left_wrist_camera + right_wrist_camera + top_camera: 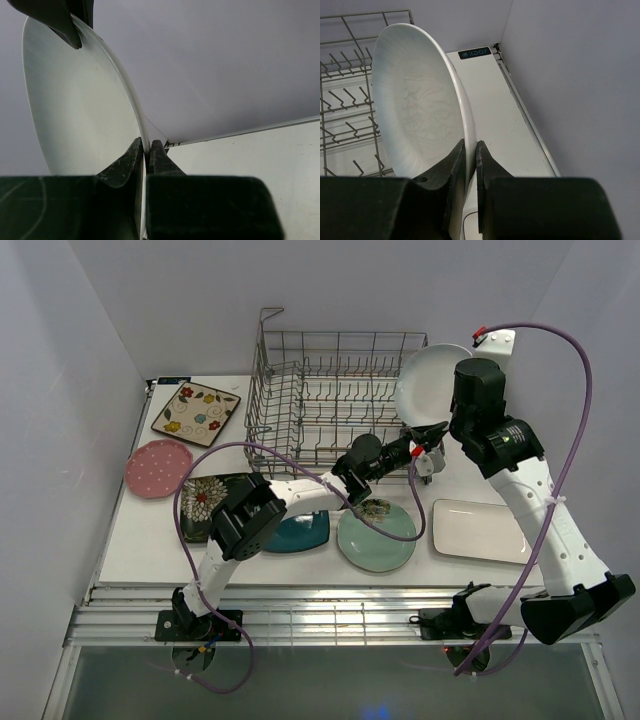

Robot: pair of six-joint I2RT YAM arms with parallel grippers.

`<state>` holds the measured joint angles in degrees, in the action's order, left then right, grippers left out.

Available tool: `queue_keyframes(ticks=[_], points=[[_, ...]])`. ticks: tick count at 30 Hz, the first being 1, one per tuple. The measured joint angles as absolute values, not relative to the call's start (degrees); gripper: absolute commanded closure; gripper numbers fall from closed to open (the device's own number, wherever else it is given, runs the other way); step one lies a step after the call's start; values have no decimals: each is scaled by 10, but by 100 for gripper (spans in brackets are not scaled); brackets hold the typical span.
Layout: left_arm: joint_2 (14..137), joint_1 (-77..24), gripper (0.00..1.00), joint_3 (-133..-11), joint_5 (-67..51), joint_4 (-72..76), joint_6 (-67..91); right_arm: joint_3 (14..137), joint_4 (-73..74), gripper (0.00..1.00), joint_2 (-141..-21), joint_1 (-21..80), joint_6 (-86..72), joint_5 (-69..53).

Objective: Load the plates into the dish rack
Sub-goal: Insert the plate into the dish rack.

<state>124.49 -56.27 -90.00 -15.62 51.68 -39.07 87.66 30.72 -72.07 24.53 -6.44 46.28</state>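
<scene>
- While both arms share it, the white plate (428, 380) stands on edge over the right end of the rack (340, 336), not yet slotted in.
- Clamped on its rim, the left gripper (146, 145) has its jaws nearly together, with only the thin edge between them.
- Pinching the rim at another spot, the right gripper (470, 147) grips the same way. One of its fingers shows at the plate's rim in the left wrist view.
- Two grips on neighbouring parts of the rim probably steady the slick dish upright for lowering, or mark a handover.
- Six other plates (376, 535) lie flat on the table (150, 552). The rack looks unfilled, so the task seems to be at an early stage.
</scene>
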Motion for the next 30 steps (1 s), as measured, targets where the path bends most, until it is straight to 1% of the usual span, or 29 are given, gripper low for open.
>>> queue_keyframes(ticks=[17,30], points=[[1291,-564,100,-947,-157,547,-357,872,272,92,-732,246,-3,481],[1301,-564,100,-947,-138,550,-310,854,238,92,-749,246,31,478]])
